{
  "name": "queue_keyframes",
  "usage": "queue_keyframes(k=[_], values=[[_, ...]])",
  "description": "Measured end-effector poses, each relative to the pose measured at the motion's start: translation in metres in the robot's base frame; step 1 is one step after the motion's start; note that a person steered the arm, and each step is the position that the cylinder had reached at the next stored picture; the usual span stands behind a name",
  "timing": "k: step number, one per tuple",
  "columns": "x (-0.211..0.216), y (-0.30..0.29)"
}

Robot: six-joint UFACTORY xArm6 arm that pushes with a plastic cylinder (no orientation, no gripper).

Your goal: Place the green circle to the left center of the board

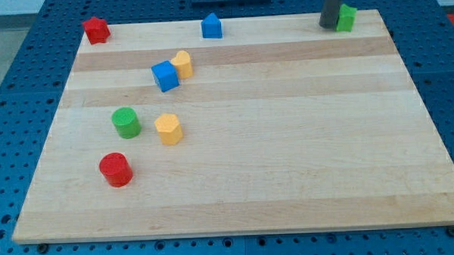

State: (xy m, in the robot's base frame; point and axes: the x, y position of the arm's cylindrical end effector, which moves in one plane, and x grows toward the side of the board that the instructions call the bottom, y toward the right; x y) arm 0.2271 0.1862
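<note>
The tip (329, 25) holds nothing; this hand is a bare rod at the counter's (288, 140) 1 o'clock corner, touching the green block (347, 17). The green circle (126, 122) sits far off at 9 o'clock. Risk: the yellow hexagon (169, 128) just beside it gets struck during approach.

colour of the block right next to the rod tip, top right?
Green, touching my tip on the view's right; only the camera view shows it.

And there's the rod, coming straight down from the top edge in the upper right of the frame, dark and upright, only its lower stretch showing. My tip (329, 25) sits planted near the far edge, well up in that upper right corner. Nothing more of the arm shows; the rest runs out of frame above.
</note>
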Motion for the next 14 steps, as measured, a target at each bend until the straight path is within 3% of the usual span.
queue_keyframes(k=[4,8,10,12,14], values=[[-0.004,-0.088],[0.007,-0.111],[0.015,-0.167],[0.076,-0.170],[0.117,-0.242]])
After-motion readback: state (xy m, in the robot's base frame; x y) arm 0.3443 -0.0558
